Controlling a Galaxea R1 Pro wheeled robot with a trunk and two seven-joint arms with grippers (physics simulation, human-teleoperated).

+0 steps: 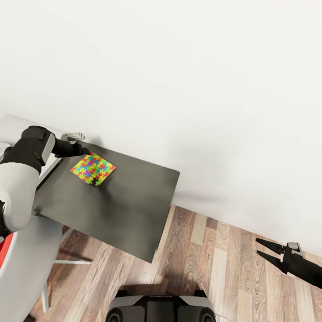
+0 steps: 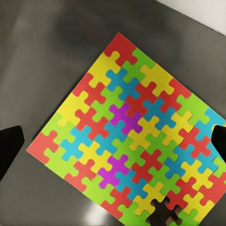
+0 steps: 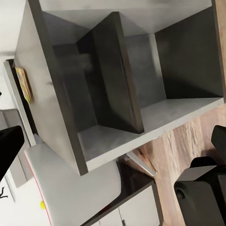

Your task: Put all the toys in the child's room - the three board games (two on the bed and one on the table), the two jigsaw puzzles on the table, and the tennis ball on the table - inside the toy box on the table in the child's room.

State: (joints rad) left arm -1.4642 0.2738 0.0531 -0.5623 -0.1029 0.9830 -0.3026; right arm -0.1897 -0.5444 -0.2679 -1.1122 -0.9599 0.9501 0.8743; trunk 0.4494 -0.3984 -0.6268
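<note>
One jigsaw puzzle, a flat mat of bright interlocking pieces, lies on the dark grey lower side unit of the table. My left gripper hovers open at the mat's far corner. In the left wrist view its dark fingertips stand wide apart on either side of the puzzle, and I cannot tell if they touch it. My right gripper is open over the floor, far to the right, holding nothing. The board games, toy box and bed are out of view.
A white wall runs close behind the side unit. The light desk top joins it at the far left. In the right wrist view the unit's open shelf compartments show, with the puzzle's edge on top. Wooden floor lies to the right.
</note>
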